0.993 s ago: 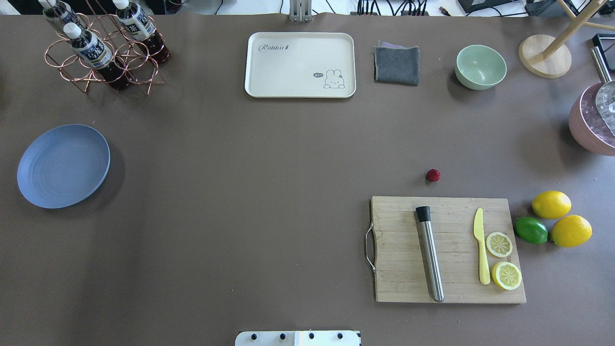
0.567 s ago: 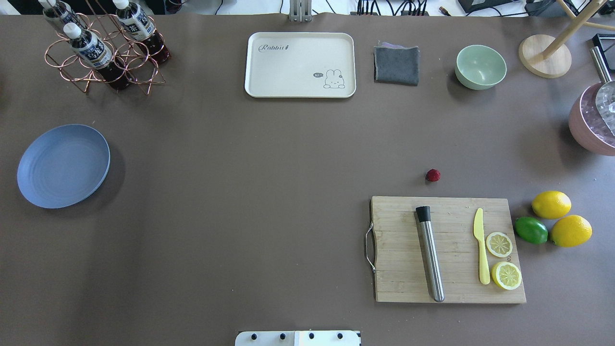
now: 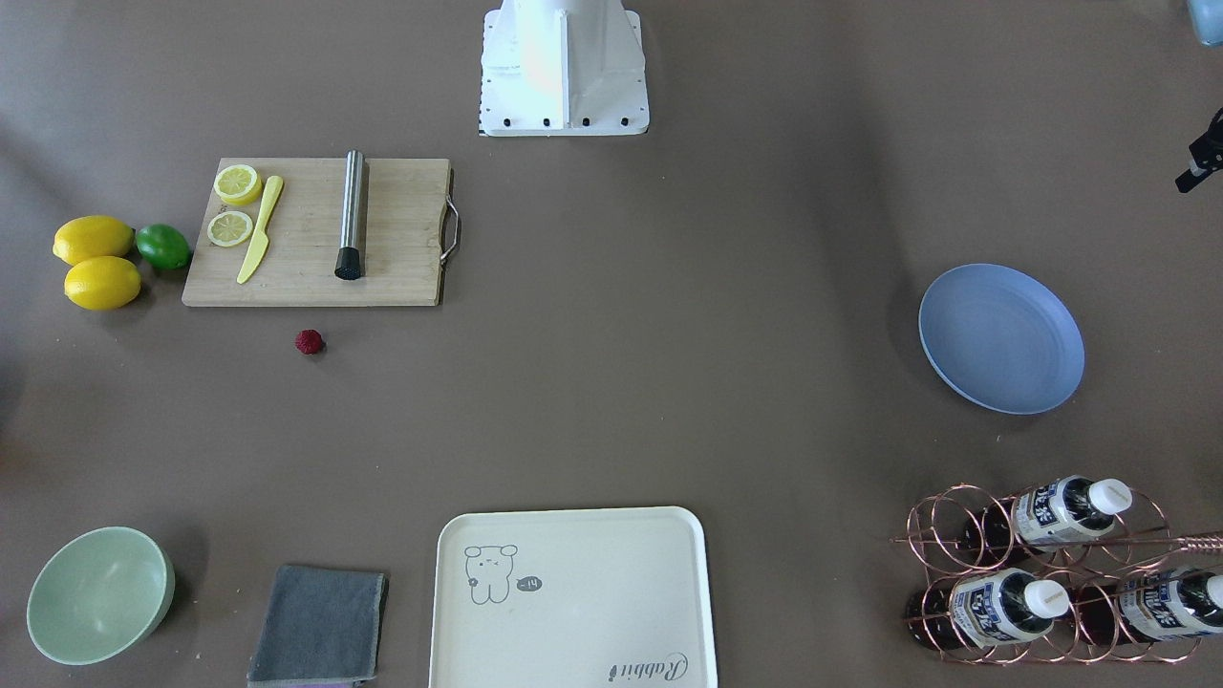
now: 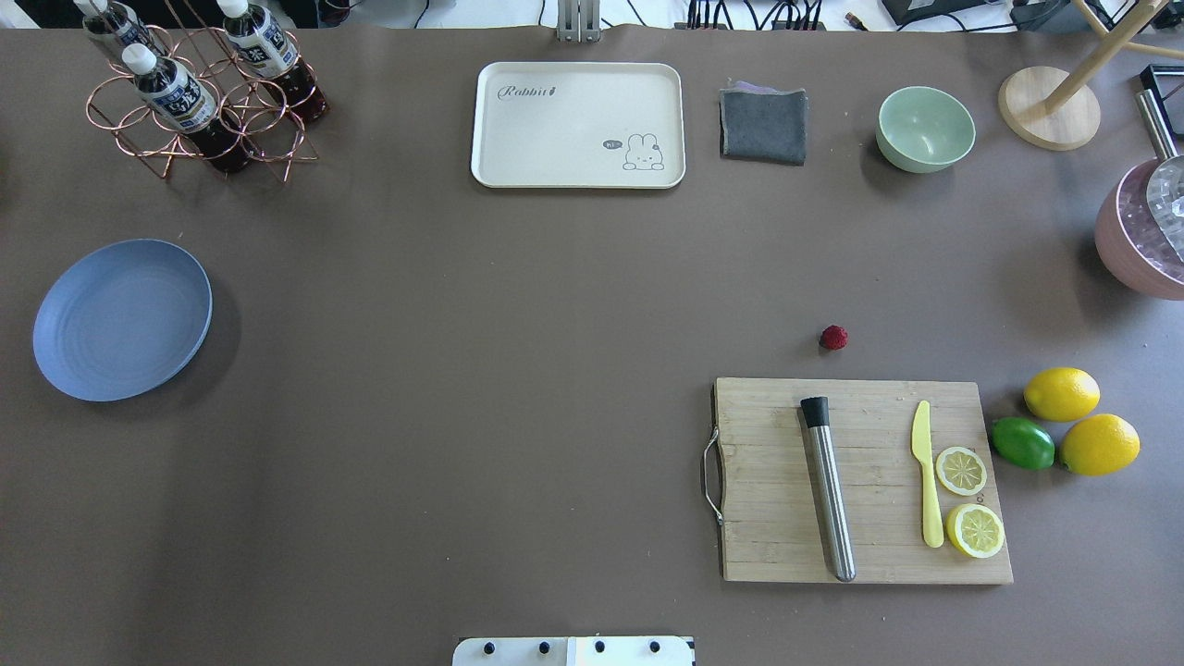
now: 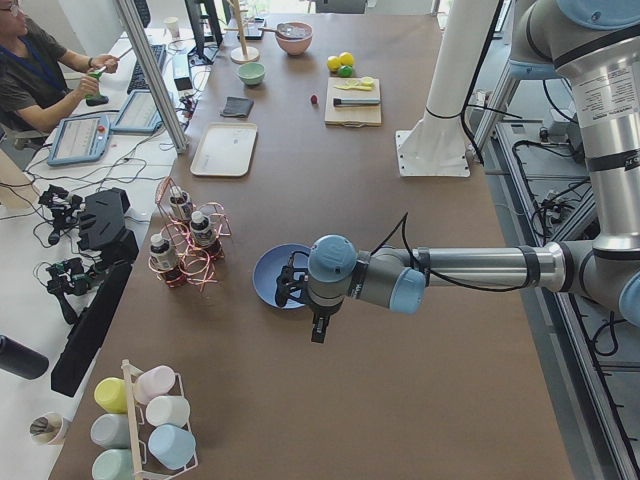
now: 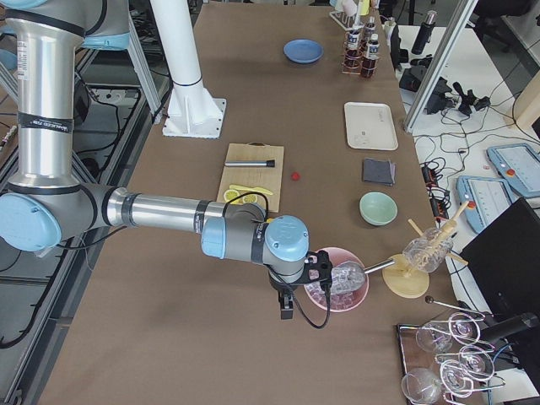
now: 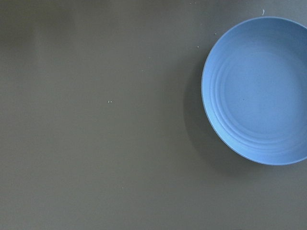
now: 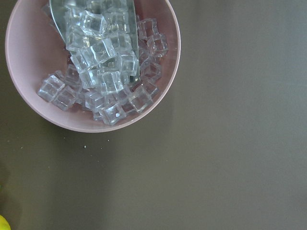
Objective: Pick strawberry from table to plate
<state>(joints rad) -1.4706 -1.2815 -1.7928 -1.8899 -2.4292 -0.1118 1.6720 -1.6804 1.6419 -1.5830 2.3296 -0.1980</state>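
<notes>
The strawberry [image 4: 833,338] is a tiny dark red berry lying on the brown table [image 4: 518,296], just beyond the far edge of the cutting board [image 4: 777,518]; it also shows in the front view as the strawberry [image 3: 309,341]. The light-blue plate [image 4: 120,319] sits empty at the table's left side, and fills the right of the left wrist view as the plate [image 7: 259,91]. My left gripper [image 5: 293,290] hangs over the table beside the plate; whether it is open or shut I cannot tell. My right gripper [image 6: 284,291] hovers by the pink bowl, its state likewise unclear.
The board carries a steel muddler [image 4: 828,490], a yellow knife [image 4: 925,472] and two lemon slices. Lemons and a lime [image 4: 1022,442] lie to its right. A pink bowl of ice [image 8: 91,62], green bowl [image 4: 925,128], grey cloth [image 4: 763,123], cream tray [image 4: 578,125] and bottle rack [image 4: 199,88] line the edges.
</notes>
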